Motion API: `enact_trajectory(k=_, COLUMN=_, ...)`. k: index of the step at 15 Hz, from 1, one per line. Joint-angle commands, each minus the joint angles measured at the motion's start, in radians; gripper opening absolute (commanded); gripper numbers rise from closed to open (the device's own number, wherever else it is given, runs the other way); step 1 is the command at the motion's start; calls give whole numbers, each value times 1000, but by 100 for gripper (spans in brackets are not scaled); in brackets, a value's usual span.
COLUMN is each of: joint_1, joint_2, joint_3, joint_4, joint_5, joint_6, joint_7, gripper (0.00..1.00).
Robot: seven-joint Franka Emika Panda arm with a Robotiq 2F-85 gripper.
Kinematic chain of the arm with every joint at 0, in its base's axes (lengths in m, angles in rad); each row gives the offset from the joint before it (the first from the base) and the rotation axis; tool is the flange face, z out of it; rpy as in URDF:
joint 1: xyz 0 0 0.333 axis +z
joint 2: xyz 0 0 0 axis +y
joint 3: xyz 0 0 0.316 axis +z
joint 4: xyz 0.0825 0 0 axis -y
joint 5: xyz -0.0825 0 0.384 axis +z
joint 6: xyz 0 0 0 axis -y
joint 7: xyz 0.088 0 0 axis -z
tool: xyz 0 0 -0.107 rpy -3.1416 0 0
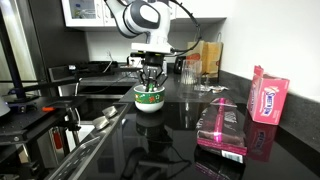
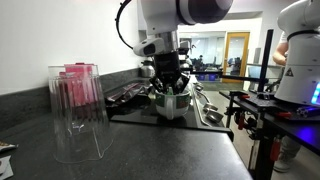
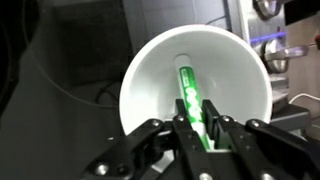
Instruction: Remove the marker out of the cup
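The marker [image 3: 187,85] is seen lying inside the cup [image 3: 150,80], stretched along the white inner wall from the bottom towards the near rim; in the wrist view it is rendered a glowing green with brighter spots along its length. Its near end is flanked by the two dark fingers of the gripper [image 3: 198,120], which are drawn narrowly together, one on each side of it. Whether the pads are actually pressed against the marker cannot be told, so the claw's hold is left undecided. In both exterior views the marker itself is hidden by the cup's wall and the fingers. The cup [image 1: 149,97] is shown as squat and wide, with a patterned green band over a white body, and the gripper [image 1: 150,80] is lowered straight down into its mouth from the white arm above. The same arrangement is given from the opposite side, with the cup [image 2: 172,106] under the gripper [image 2: 170,86]. The cup is set on a dark glossy countertop [image 1: 170,145]. Well apart from it, a pink box [image 1: 268,98] is stood upright and a dark and pink package [image 1: 222,128] is laid flat. A clear glass jar [image 2: 78,110] is placed close to the camera in an exterior view.
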Motion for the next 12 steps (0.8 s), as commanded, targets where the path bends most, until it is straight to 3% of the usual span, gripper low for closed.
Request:
enact_trajectory(k=1, joint_1=7, joint_2=17, joint_3=6, joint_4=23, joint_5=-56, joint_6=-35, joint_7=17, gripper=18)
enact_trajectory(k=2, joint_1=4, joint_2=16, joint_3=10, joint_4=24, joint_5=-55, joint_6=-37, joint_7=11, gripper=5)
enact_trajectory(k=12, joint_1=-12, joint_2=-77, joint_3=32, joint_4=-1, joint_5=-31, joint_6=-95, joint_7=-3, gripper=5)
